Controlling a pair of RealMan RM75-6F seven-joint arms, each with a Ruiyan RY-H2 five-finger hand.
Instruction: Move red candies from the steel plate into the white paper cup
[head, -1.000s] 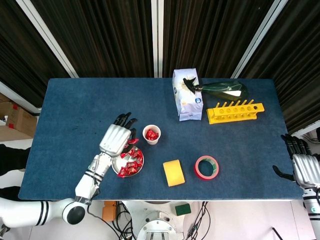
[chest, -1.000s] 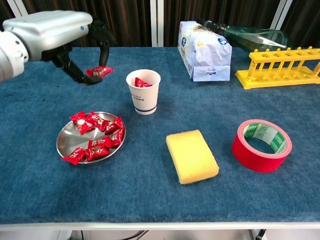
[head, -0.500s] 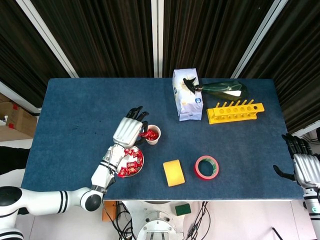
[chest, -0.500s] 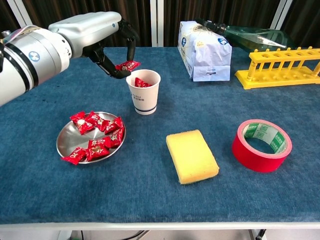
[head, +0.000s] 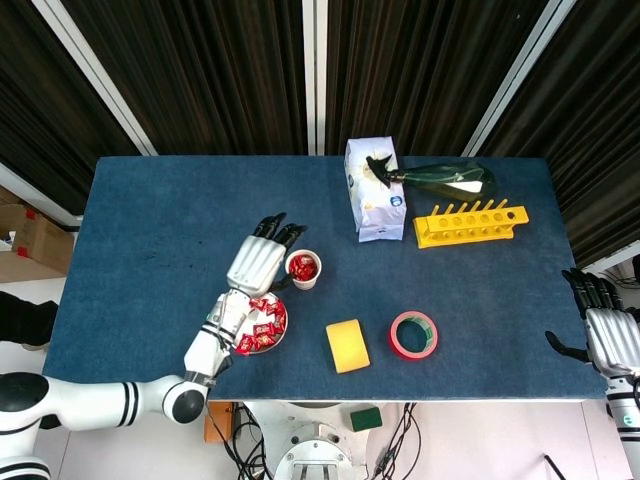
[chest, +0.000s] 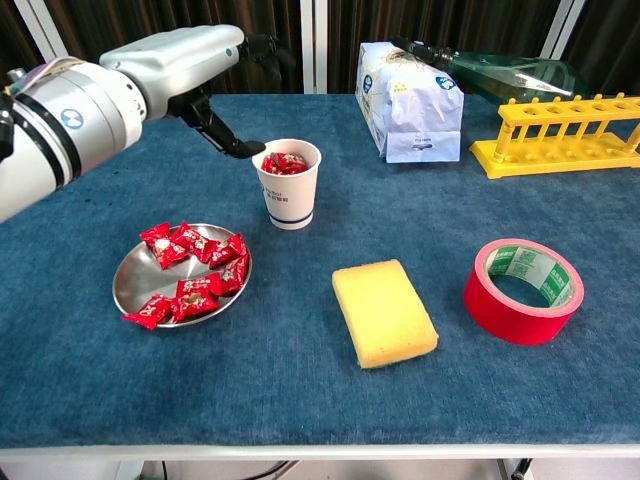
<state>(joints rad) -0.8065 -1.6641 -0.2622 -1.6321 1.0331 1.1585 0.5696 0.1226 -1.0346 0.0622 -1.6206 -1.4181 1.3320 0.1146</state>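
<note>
Hovering beside the white paper cup (chest: 288, 184), the left hand (chest: 215, 95) is spread and holds nothing. Red wrapped candies (chest: 286, 161) are seen in the cup; more (chest: 195, 270) lie on the round steel plate (chest: 132, 282).

- I see even, bright light from above in both views; the blue table (head: 150, 230) shows no hot spots.
- Shadows are soft and short, hugging the sponge (chest: 384, 312) and tape roll (chest: 523, 289) in the chest view.
- The steel plate (chest: 135, 283) gives mild reflections.
- Curtains at the top of the frame stay dark.
- Focus is sharp throughout.
</note>
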